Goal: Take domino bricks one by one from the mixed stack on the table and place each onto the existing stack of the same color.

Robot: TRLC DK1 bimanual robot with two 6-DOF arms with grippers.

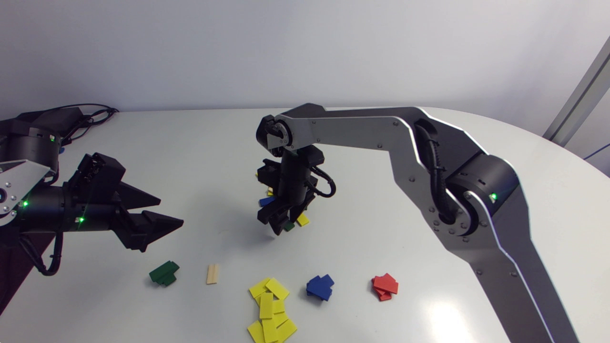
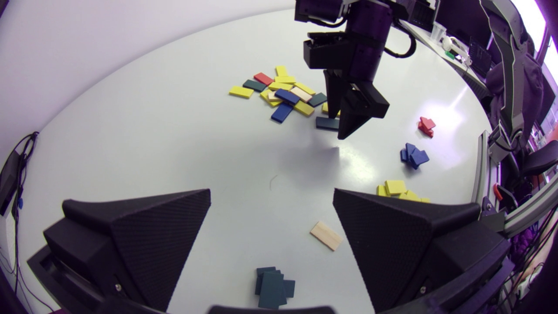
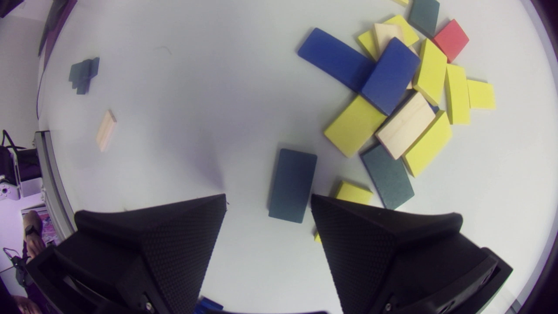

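Both the left gripper (image 2: 272, 194) and the right gripper (image 3: 268, 200) are open and hold nothing. The right one hangs over a dark green brick (image 3: 292, 185) beside the mixed pile (image 3: 401, 96).

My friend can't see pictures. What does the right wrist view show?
The right gripper hangs open above a dark green brick on the white table. Ahead of it lies a mixed pile of yellow, blue, pale wooden, green and red bricks.
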